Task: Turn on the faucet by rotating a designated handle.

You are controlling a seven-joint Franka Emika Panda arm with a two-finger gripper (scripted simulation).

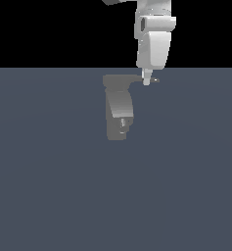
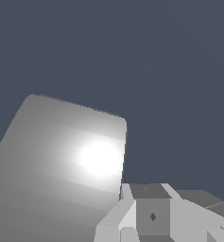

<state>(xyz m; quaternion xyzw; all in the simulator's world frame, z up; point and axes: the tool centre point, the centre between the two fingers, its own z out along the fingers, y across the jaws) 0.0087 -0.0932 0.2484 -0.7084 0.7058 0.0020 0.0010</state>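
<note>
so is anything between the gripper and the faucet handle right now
Nothing visible is. In the exterior view the gripper sits right at the end of the handle by the faucet cap. Actual contact can't be confirmed.

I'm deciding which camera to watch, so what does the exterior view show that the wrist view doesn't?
Only the exterior view shows the whole faucet standing on the floor, the white arm above it, and the gripper at the cap's edge on the exterior view's right. Only the wrist view shows a bright glare on a large grey surface, apparently the faucet, close up. Both show the gripper beside the faucet; neither shows the handle clearly.
</note>
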